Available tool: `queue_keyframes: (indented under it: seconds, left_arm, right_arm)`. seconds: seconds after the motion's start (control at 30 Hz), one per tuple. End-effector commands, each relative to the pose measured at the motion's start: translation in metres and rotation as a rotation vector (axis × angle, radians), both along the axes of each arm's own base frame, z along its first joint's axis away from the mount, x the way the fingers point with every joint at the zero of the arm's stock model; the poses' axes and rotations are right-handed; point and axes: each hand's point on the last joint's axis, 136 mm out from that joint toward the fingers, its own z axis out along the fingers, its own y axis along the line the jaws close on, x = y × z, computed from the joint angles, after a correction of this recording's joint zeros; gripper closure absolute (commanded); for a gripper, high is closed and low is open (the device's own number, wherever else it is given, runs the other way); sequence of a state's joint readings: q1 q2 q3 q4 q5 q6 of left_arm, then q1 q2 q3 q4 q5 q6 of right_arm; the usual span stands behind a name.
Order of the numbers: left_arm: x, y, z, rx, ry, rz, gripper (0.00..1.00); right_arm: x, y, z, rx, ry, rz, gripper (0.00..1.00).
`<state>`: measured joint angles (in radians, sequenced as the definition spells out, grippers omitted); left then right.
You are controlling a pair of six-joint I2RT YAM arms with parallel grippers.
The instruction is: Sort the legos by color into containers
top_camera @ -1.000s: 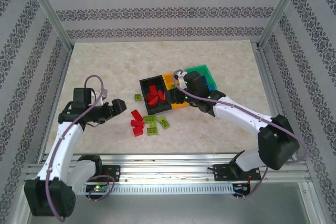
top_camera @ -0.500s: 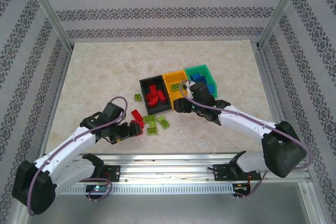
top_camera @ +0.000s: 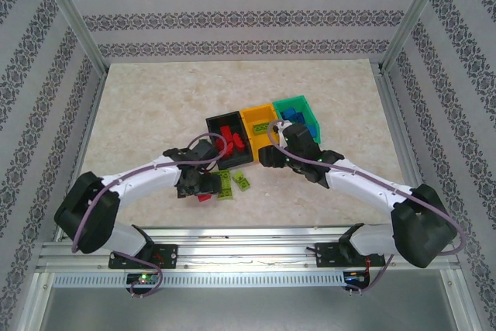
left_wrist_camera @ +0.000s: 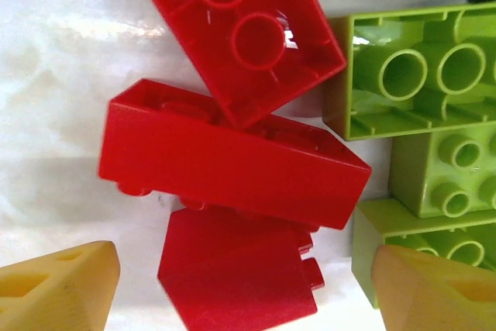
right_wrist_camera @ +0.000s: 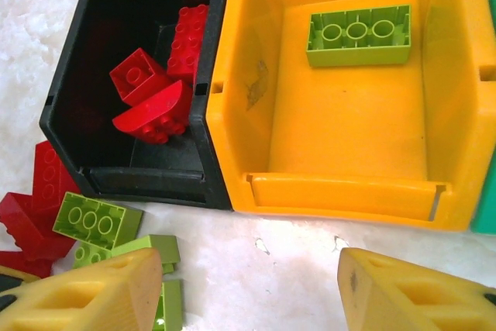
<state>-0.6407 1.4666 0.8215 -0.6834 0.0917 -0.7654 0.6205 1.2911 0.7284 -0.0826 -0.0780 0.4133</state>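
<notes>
left wrist: left pincer (left_wrist_camera: 244, 300) spread apart, red legos (left_wrist_camera: 232, 160) lying between its tips.

The surface (top_camera: 155, 106) is cream marble with faint veining. The walls (top_camera: 232, 21) are white with grey ornamental bands. Red bricks (right_wrist_camera: 155, 91) lie in the black bin (right_wrist_camera: 71, 75). One lime green brick (right_wrist_camera: 358, 34) lies in the orange-yellow bin (right_wrist_camera: 349, 191), and blue bricks (top_camera: 290, 114) lie in the teal-green bin (top_camera: 298, 103). Loose red bricks (left_wrist_camera: 232, 164) and lime green bricks (left_wrist_camera: 418, 75) sit on the marble. Both arms are white with black joints and mauve cables, and their jaws are mustard yellow.
</notes>
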Motion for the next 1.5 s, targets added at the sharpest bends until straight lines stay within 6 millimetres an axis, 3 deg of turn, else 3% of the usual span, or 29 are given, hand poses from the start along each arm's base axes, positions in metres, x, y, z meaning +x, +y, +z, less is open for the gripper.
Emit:
queue_keyframes:
  seconds: [0.0, 0.07, 0.23, 0.5, 0.67, 0.87, 1.03, 1.2, 1.33, 1.4, 1.47]
  left_arm:
    - [0.000, 0.003, -0.006, 0.062, 0.008, -0.031, 0.18]
    - [-0.001, 0.004, -0.011, 0.075, 0.024, -0.036, 0.22]
    - [-0.003, 0.005, -0.009, 0.055, 0.004, -0.033, 0.43]
    - [0.004, -0.004, 0.040, -0.070, -0.130, -0.016, 0.65]
    - [0.018, -0.016, 0.082, -0.169, -0.247, -0.017, 0.65]
    - [0.057, -0.034, 0.116, -0.163, -0.340, -0.071, 0.65]
    - [0.098, -0.056, 0.117, -0.162, -0.332, -0.113, 0.63]
    - [0.149, -0.065, 0.109, -0.146, -0.311, -0.099, 0.59]
    - [0.175, -0.051, 0.100, -0.062, -0.300, -0.050, 0.46]
    - [0.178, -0.051, 0.100, -0.068, -0.301, -0.048, 0.31]
    - [0.176, -0.052, 0.104, -0.081, -0.309, -0.048, 0.28]
  right_arm:
    - [-0.001, -0.015, 0.002, -0.033, -0.026, -0.025, 0.38]
    - [-0.002, -0.020, 0.002, -0.039, -0.031, -0.031, 0.38]
    - [-0.003, -0.031, 0.001, -0.036, -0.032, -0.051, 0.38]
    - [-0.003, -0.033, 0.000, -0.025, -0.027, -0.057, 0.38]
    - [-0.003, -0.031, 0.001, -0.014, -0.025, -0.051, 0.38]
    - [-0.010, -0.029, 0.001, -0.003, -0.007, -0.032, 0.38]
    - [-0.023, -0.035, 0.004, 0.017, 0.001, -0.032, 0.38]
    - [-0.040, -0.050, -0.008, 0.001, 0.019, -0.055, 0.37]
    - [-0.052, -0.059, -0.012, -0.003, 0.028, -0.064, 0.37]
    - [-0.056, -0.064, -0.013, -0.009, 0.029, -0.072, 0.37]
    - [-0.059, -0.068, -0.014, -0.012, 0.025, -0.080, 0.37]
